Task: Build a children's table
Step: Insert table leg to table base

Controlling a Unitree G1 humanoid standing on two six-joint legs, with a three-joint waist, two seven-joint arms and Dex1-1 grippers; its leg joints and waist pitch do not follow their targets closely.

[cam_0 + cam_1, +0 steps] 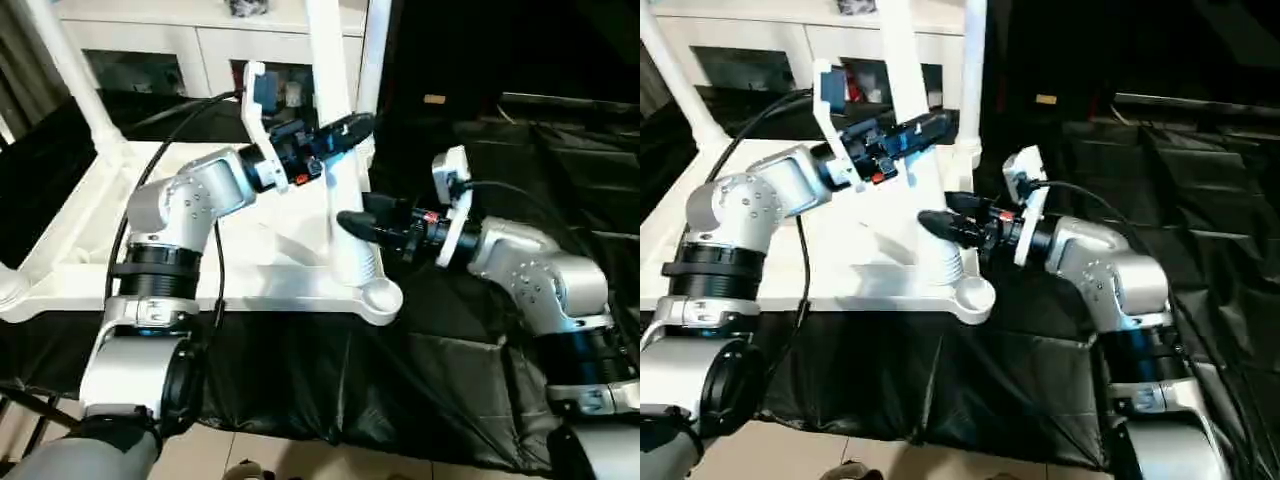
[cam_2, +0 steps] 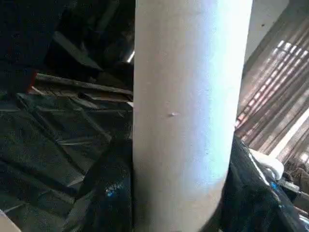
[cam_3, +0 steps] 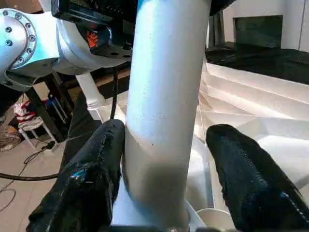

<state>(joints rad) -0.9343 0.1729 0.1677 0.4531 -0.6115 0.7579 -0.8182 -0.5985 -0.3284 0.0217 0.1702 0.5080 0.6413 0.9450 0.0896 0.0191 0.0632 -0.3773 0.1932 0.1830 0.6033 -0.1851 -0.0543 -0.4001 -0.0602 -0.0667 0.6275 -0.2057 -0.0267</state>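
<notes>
Tabletop [image 1: 70, 270] lies upside down on the black-draped bench, filling the left and centre of the head view, ribbed underside up.

Legs standing in sockets:
- One leg [image 1: 75, 75] rises from the far left corner, upper left of frame.
- One leg [image 1: 372, 60] rises at the far right corner, upper centre of frame; its seating is hidden behind the arms.
- The near-right leg [image 1: 335, 150] stands upright at centre frame, its foot at the socket [image 1: 380, 293] on the near right corner. Whether it is pressed fully home cannot be told from here.

A rounded white end shows at the left edge of frame, low down; whether a leg stands in that corner is not visible.

Left gripper [image 1: 345, 128]: closed around the near-right leg high on its shaft. In the left wrist view both black fingers [image 2: 108, 193] hug the tube on either side.

Right gripper [image 3: 164, 188]: low on the same leg, just above the socket. In the right wrist view the jaws straddle the tube, one finger [image 3: 91, 174] against it and the other standing clear with a visible gap, so it is loosely open around the leg, not clamped.

Judgement: at least three legs are up; the work in hand is seating the near-right leg. Remaining, as far as visible: confirm that leg is home, check the near-left corner, then turn the table upright.
</notes>
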